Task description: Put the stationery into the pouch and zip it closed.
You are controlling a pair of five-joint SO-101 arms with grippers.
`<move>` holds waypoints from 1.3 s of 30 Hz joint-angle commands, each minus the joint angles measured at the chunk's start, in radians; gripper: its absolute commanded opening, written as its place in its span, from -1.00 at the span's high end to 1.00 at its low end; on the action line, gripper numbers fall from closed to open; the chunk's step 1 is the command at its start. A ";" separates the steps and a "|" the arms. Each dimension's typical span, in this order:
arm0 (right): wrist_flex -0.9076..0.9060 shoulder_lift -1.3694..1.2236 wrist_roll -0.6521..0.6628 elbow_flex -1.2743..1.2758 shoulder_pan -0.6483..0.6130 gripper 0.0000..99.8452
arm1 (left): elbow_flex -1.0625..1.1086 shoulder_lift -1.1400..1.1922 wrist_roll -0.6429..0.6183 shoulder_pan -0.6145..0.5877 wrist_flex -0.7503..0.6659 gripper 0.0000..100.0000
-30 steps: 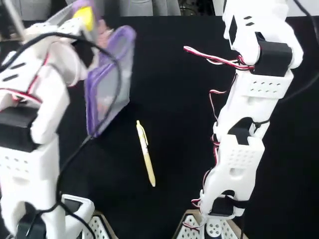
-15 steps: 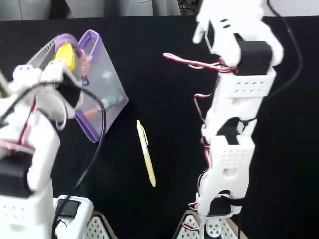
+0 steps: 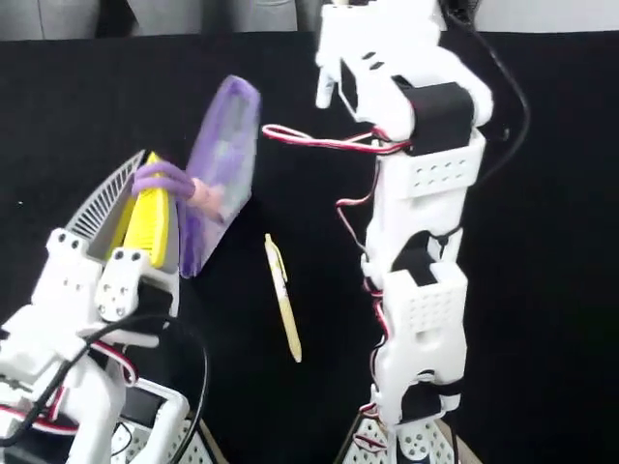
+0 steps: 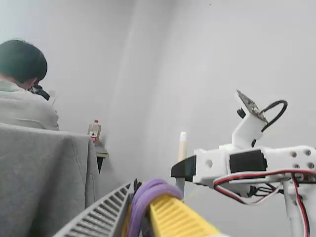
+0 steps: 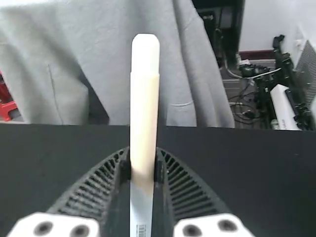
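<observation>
Purple pouch (image 3: pixel 227 145), yellow pen (image 3: pixel 282 300), white stick (image 5: pixel 144 98): one each.

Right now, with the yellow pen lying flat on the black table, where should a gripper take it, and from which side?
Probably mid-barrel on the yellow pen, coming straight down and closing across its thin width: it lies flat on the table, long sides free.
</observation>
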State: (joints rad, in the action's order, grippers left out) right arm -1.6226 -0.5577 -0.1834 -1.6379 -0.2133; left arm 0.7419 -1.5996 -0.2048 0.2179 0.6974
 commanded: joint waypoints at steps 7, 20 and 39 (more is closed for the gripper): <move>-0.009 0.088 -0.003 -0.035 -0.017 0.98 | 0.142 -0.196 0.014 0.019 -0.017 0.94; -0.140 0.358 -0.003 -0.033 -0.011 0.98 | 0.194 -0.226 0.014 -0.119 -0.017 0.94; -0.144 0.806 0.077 0.268 -0.068 0.98 | 0.193 -0.226 0.012 -0.174 -0.025 0.94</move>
State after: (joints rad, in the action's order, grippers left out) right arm -1.7392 0.0760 -0.1220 -1.5167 -0.2256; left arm 0.9444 -1.8205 -0.2002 0.0506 0.6974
